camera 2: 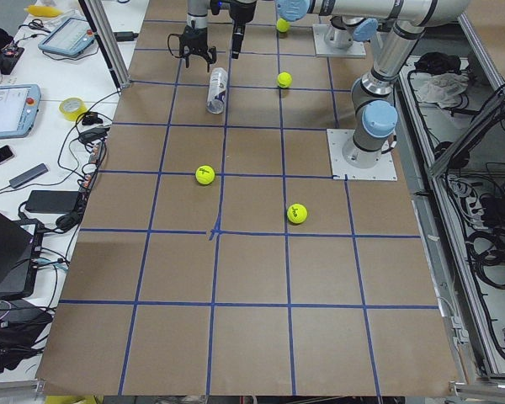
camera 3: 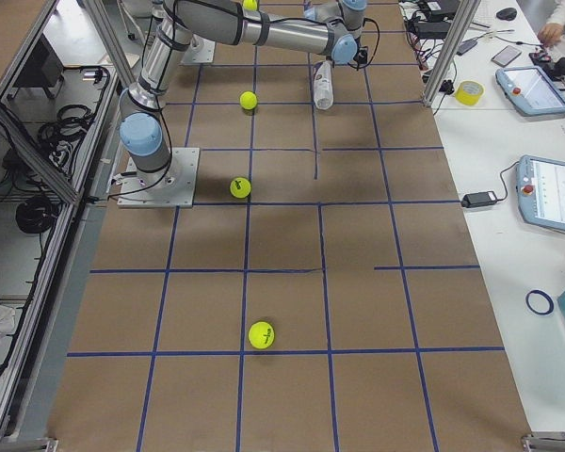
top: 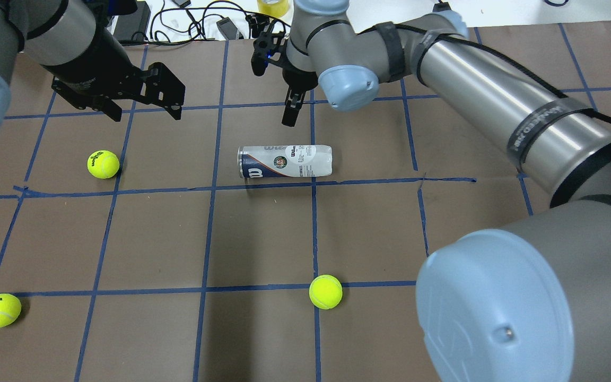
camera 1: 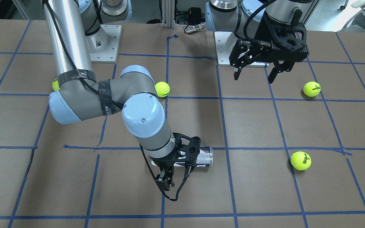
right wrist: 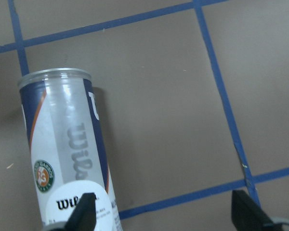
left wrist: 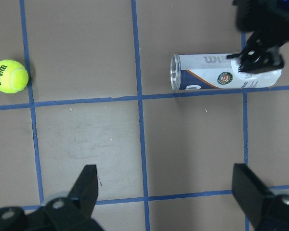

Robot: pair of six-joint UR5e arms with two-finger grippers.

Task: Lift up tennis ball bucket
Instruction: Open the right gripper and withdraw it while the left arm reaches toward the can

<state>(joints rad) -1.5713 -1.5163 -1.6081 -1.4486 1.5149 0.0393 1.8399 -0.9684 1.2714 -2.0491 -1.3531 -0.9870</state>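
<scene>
Tennis ball bucket [top: 284, 162] lies on its side mid-table [top: 369, 239], looks empty. Four tennis balls [camera 1: 300, 160] loose around it. Right gripper [right wrist: 161, 211] spread wide beside it; left gripper [left wrist: 166, 192] spread wide, well apart.

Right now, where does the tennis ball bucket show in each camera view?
Front-facing: tennis ball bucket lower centre, rim end showing.
Overhead: centre, lying sideways.
Exterior left: top, left of centre.
Exterior right: top, right of centre.
Left wrist: upper right.
Right wrist: lower left.
Landmark: blue tape line alongside it.
</scene>
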